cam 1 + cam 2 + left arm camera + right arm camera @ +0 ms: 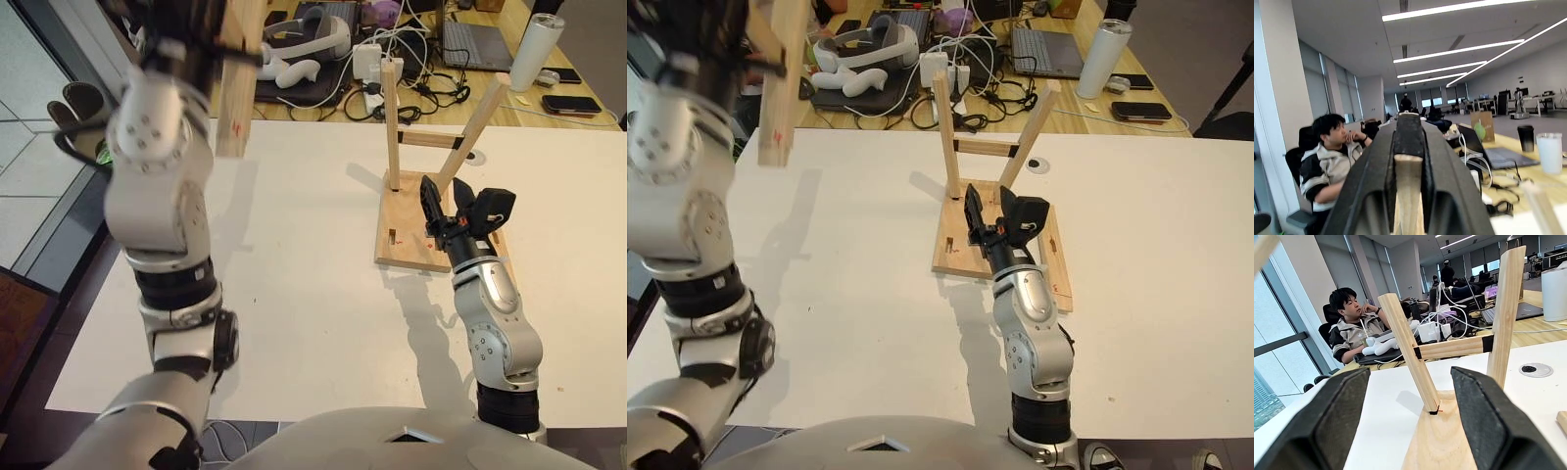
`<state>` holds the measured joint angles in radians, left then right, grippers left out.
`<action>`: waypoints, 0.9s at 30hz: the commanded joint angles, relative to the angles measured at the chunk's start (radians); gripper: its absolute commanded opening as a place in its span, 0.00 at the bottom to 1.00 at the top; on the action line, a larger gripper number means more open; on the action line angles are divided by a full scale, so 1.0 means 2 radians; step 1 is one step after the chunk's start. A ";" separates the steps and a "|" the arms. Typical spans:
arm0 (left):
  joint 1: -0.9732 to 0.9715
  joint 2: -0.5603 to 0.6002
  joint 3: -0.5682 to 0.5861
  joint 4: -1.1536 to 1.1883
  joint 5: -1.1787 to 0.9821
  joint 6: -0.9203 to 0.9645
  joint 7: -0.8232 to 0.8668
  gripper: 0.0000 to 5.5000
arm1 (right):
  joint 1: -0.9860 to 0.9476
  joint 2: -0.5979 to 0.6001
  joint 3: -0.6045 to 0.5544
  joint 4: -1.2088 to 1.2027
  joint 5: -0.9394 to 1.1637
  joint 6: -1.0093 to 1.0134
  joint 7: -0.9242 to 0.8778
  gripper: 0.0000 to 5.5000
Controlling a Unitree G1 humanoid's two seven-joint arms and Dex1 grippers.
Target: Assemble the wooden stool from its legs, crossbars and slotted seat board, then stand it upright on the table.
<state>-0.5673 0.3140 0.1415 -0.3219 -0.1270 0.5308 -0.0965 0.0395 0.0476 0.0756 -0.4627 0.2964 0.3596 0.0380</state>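
The slotted seat board [407,245] lies flat on the white table, right of centre. Two legs [392,117] [477,127] stand in its far side, leaning apart and joined by a crossbar [431,140]. My right gripper [457,208] hovers low over the board just in front of them, open, with nothing between its pads [1337,416]; the leg pair [1408,352] shows through the gap. My left arm is raised high at the far left, and its gripper [1408,147] is shut on a second wooden leg piece [235,88] that hangs down above the table's back edge.
Behind the table a wooden desk holds a white headset [304,44], a tangle of cables and chargers [392,69], a laptop [470,39], a white tumbler [537,49] and a phone [571,103]. A round cable grommet [1038,164] sits beside the legs.
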 commanded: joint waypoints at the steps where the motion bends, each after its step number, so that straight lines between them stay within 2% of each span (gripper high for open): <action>1: 0.186 -0.029 -0.014 0.236 0.019 -0.118 -0.029 0.08 | -0.006 -0.002 0.000 -0.001 0.004 0.011 0.003 0.56; 2: 0.221 -0.053 -0.008 0.292 0.002 -0.141 -0.042 0.08 | -0.010 -0.004 0.001 0.001 0.006 0.014 0.006 0.56; 4: 0.248 -0.079 0.007 0.329 -0.005 -0.177 -0.023 0.08 | -0.016 -0.009 0.000 0.003 0.009 0.020 0.013 0.56; 8: 0.205 -0.072 0.018 0.296 -0.007 -0.210 -0.010 0.08 | -0.019 -0.012 -0.006 0.004 0.008 0.022 0.013 0.56; 11: 0.165 -0.067 0.023 0.256 -0.015 -0.193 0.001 0.08 | -0.023 -0.012 -0.007 0.009 0.008 0.021 0.013 0.56; 21: 0.038 -0.042 -0.052 0.094 -0.028 0.017 -0.046 0.08 | -0.019 0.001 -0.004 0.016 0.001 0.008 0.003 0.56; 27: -0.034 0.003 -0.045 -0.012 -0.050 0.142 -0.069 0.08 | -0.013 0.004 -0.003 0.011 0.001 0.007 0.001 0.56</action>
<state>-0.5961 0.2776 0.0363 -0.2957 -0.2097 0.7421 -0.2169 0.0023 0.0522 0.0669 -0.4350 0.3050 0.3750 0.0494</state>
